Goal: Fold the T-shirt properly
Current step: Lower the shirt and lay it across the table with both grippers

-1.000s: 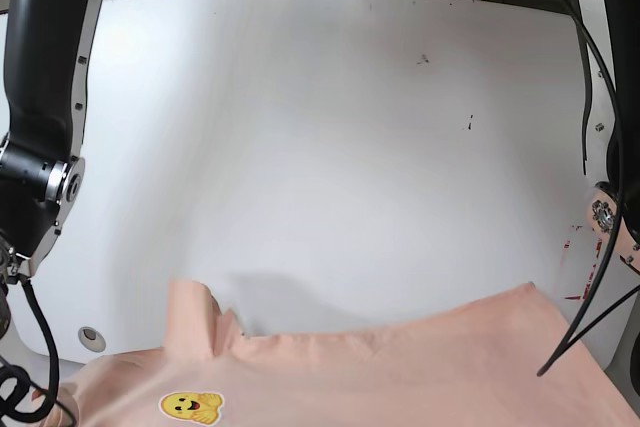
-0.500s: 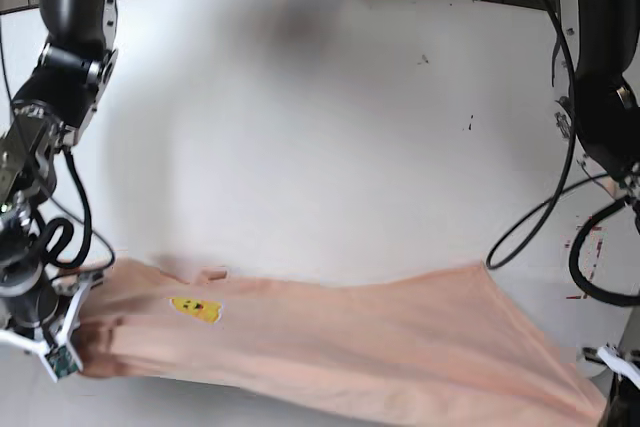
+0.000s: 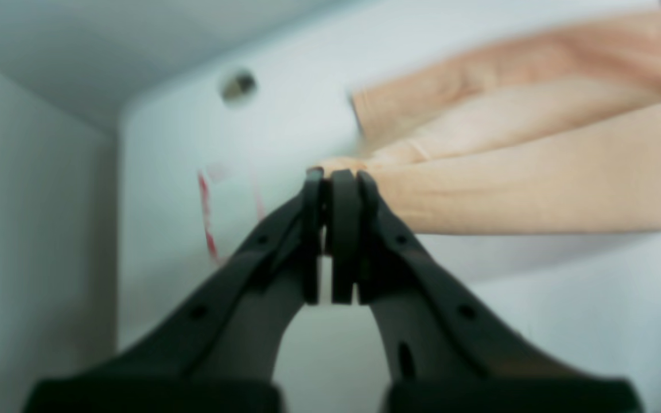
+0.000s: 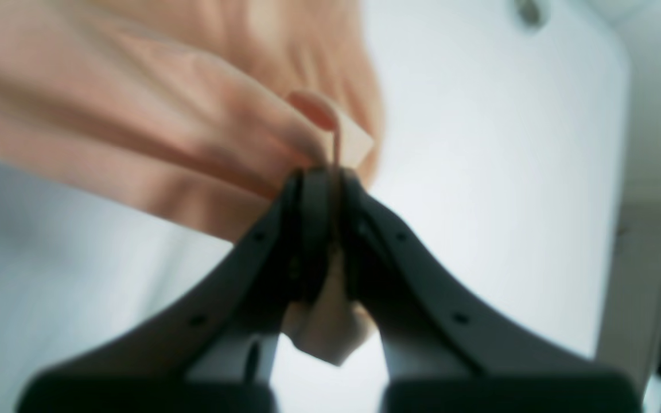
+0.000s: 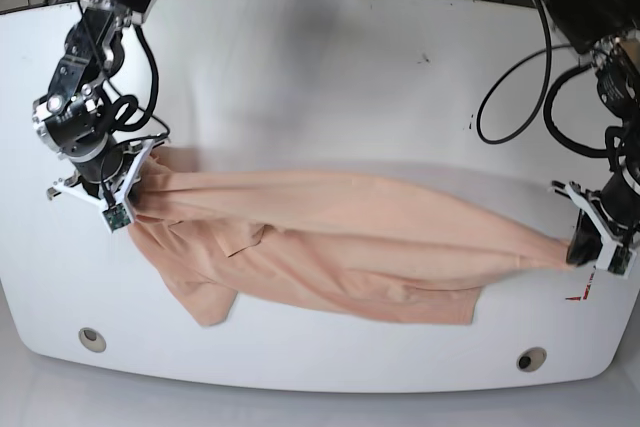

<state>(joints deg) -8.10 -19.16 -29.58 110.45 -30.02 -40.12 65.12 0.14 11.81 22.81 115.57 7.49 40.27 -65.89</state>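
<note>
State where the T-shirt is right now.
In the base view the T-shirt stretches across the table's near half, pinched between the right gripper and left gripper.

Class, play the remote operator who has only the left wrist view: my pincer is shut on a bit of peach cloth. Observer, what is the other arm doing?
Observer: The right gripper is also shut on the T-shirt, pinching a bunched edge at the opposite end.
Operator: Is the cloth spread flat between us?
Observer: No. In the base view it runs as a long, gathered band between the left gripper and the right one, with a fold drooping toward the near edge of the table.
Operator: Can you see the printed face?
Observer: Not in any current view; only plain peach fabric shows.
</note>
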